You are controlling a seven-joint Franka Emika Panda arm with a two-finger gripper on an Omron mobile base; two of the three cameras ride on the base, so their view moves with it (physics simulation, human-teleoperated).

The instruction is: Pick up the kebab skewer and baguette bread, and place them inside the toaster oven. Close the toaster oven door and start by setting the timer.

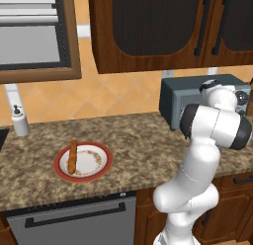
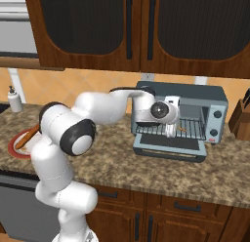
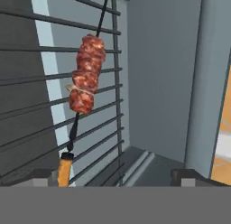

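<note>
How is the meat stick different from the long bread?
The kebab skewer lies on the wire rack inside the toaster oven; the baguette still lies on the plate on the counter. The skewer is a thin dark stick with reddish-brown meat chunks; the baguette is one plain orange-brown loaf. Both are long and slim.

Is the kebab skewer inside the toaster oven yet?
Yes: the kebab skewer lies on the wire rack inside the toaster oven.

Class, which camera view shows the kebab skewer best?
The hand view: the kebab skewer lies on the oven rack, with meat chunks and orange handle plain. The right base view gives a small orange sliver beside the gripper. In the left base view, the arm blocks the oven's front.
</note>
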